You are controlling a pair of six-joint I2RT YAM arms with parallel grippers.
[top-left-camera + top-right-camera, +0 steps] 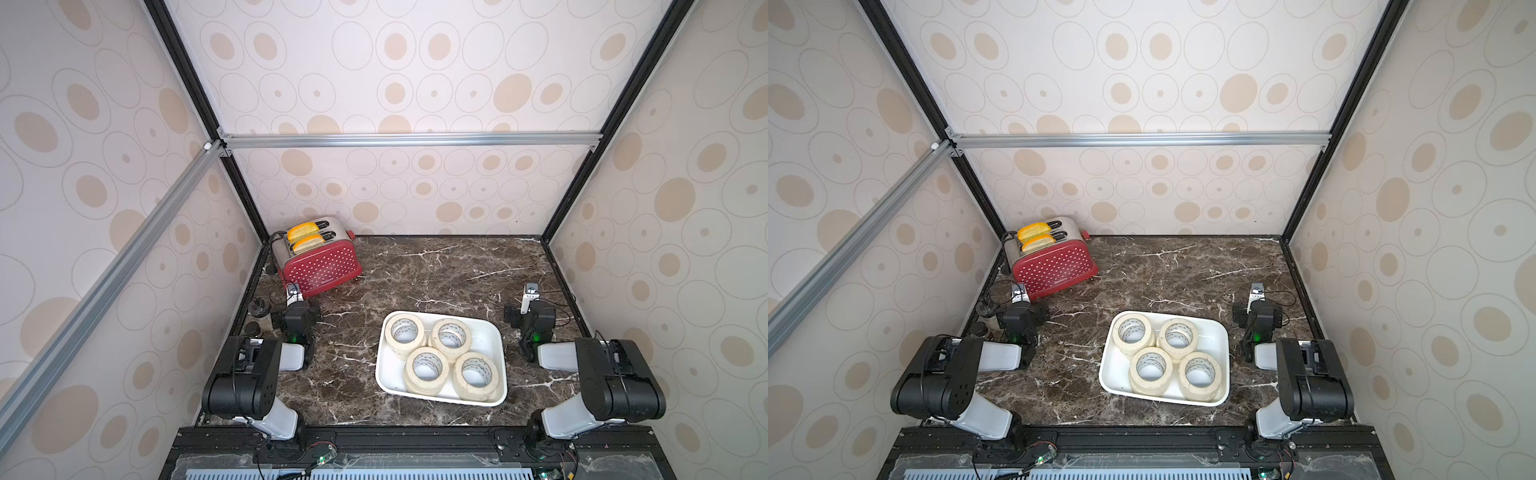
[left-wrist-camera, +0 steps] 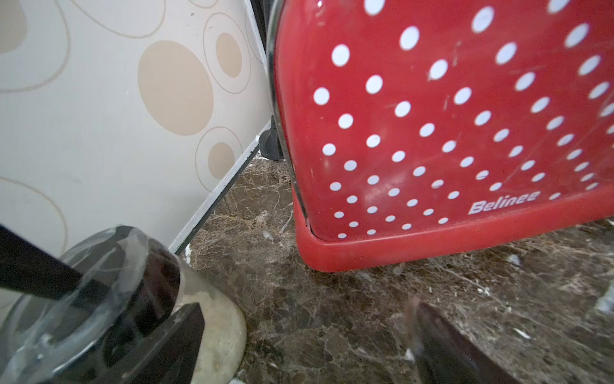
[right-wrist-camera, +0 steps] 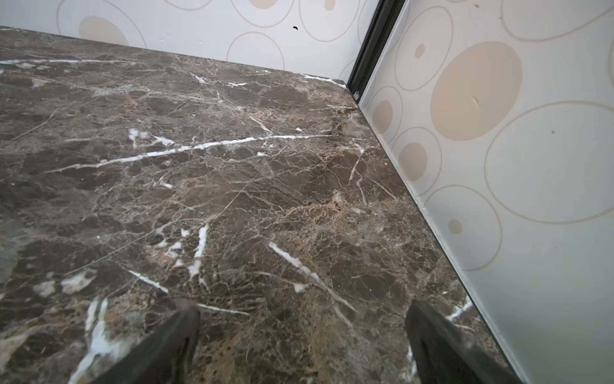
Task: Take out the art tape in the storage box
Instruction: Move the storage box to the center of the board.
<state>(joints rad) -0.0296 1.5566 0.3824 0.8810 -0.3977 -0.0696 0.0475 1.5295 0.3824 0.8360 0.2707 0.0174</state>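
The art tape [image 1: 428, 368] sits as four cream stacks inside the storage box [image 1: 490, 338], filling most of it and packed against one another; the print on the white inner cores is too small to read. The box rests flat on the dark brown, white-veined marble tabletop [image 1: 436, 270], at the near middle between the two arms, its rim apart from both. Open marble runs from the box to the back wall and to the right wall. A red toaster [image 2: 448, 133] with white dots stands in the far left corner, holding two yellow slices [image 1: 305, 235] and bearing the word "Belinee" [image 2: 503, 202] low on its side. Cream wallpaper with beige ovals, framed by black and aluminium bars, closes three sides. The left gripper [image 2: 299, 345], jaws spread wide and empty, hangs near the toaster's lower corner, beside a clear jar [image 2: 133, 252] against the left wall. The right gripper [image 3: 304, 342], equally wide and empty, hangs over bare marble near the right wall
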